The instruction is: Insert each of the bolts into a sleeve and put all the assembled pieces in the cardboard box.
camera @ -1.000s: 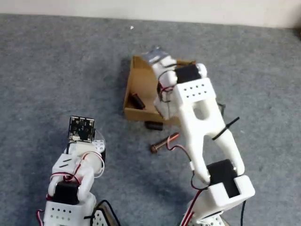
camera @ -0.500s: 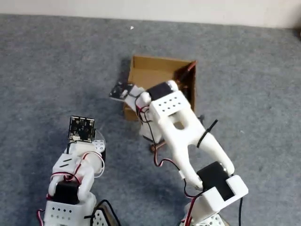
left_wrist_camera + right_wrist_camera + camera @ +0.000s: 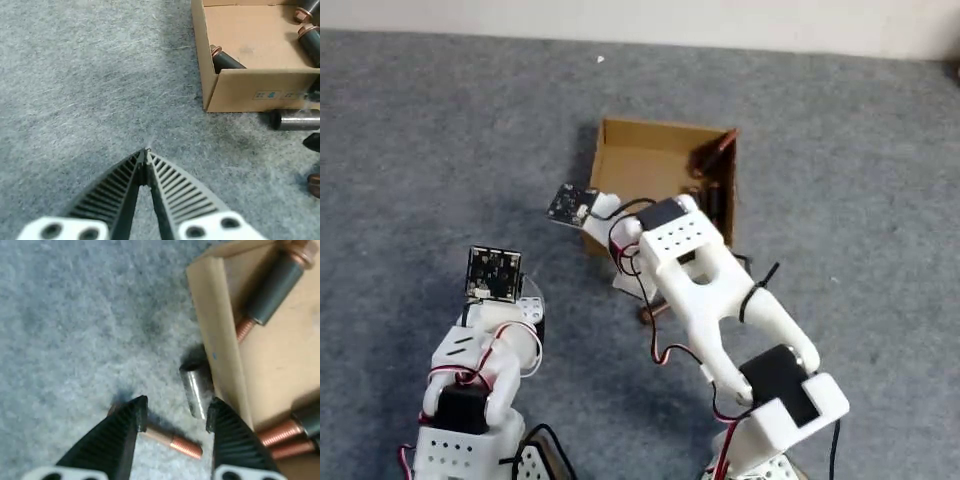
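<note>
Box [image 3: 640, 165] is already holding several assembled pieces [image 3: 272, 285], so it's looking mostly done. Right gripper [image 3: 177, 407] is hanging spread open over the loose pair just outside the box wall, left gripper [image 3: 145, 155] is sitting pressed together over the carpet [image 3: 75, 75]. One sleeve [image 3: 196, 390] and one bolt [image 3: 170, 440] are lying apart, needing joining and boxing

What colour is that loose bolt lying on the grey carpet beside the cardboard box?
Copper, reddish-orange. The threaded metal bolt shows best in the right wrist view.
</note>
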